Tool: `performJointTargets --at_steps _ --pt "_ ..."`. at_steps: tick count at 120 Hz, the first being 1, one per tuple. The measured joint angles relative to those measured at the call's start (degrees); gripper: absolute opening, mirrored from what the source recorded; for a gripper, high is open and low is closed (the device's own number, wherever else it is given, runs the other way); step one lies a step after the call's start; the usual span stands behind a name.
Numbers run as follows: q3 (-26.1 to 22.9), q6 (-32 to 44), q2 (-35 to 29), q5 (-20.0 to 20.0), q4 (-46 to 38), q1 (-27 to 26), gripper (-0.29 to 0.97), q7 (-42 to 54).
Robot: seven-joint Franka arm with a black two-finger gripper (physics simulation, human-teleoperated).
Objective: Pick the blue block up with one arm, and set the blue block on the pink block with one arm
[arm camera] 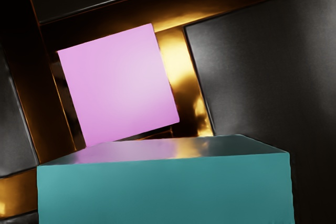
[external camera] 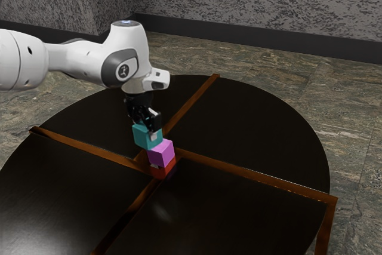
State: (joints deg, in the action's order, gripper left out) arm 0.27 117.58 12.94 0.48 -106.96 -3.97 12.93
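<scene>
A teal-blue block (external camera: 144, 136) hangs in the air with my black gripper (external camera: 146, 127) shut on its top. It is just up and to the exterior view's left of the pink block (external camera: 160, 153), which rests on a red block (external camera: 163, 169) at the table's centre, where the wooden strips cross. In the wrist view the blue block (arm camera: 163, 182) looms large under my hand, and the pink block's top face (arm camera: 118, 85) lies beyond it, uncovered.
The round dark table (external camera: 250, 129) is split into quarters by raised wooden strips (external camera: 250, 175). My white arm (external camera: 77, 58) reaches in from the exterior view's left. Grey stone floor and walls surround the table.
</scene>
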Motion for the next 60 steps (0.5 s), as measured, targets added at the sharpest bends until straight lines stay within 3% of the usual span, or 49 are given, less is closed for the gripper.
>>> performJointTargets --at_steps 60 --pt "3.3 3.3 4.1 -0.3 4.0 -0.2 0.37 -4.4"
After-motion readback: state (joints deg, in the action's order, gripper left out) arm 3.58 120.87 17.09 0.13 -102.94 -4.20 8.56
